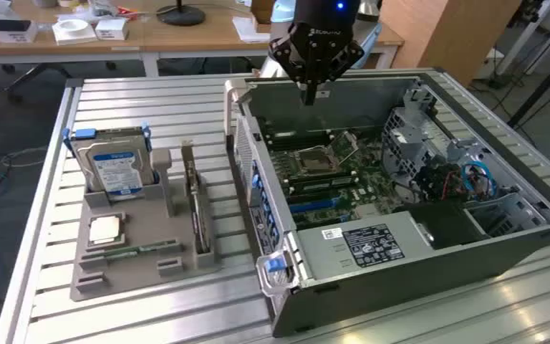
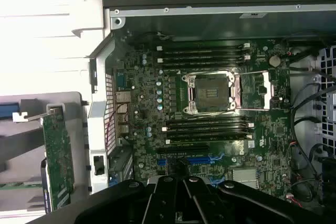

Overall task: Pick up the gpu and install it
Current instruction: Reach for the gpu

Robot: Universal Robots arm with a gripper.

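The gpu (image 1: pixel 195 209) is a thin dark card standing on its long edge in a slot of the grey holder tray (image 1: pixel 141 276), on the exterior view's left of the computer case. In the wrist view the gpu (image 2: pixel 58 156) shows a green board face with a silver bracket at one end. My gripper (image 1: pixel 308 97) hangs over the inside of the open case (image 1: pixel 399 258), well away from the gpu. Its fingers are shut together with nothing between them. Below it lies the motherboard (image 2: pixel 210 103) with its empty processor socket.
The tray also holds a silver hard drive (image 1: pixel 112 168) with a blue-white label, a square processor chip (image 1: pixel 106 228) and a slim memory stick (image 1: pixel 134 251). Blue cables and a drive cage (image 1: pixel 466 179) fill the case's right side. A desk with clutter (image 1: pixel 74 29) stands behind the slatted table.
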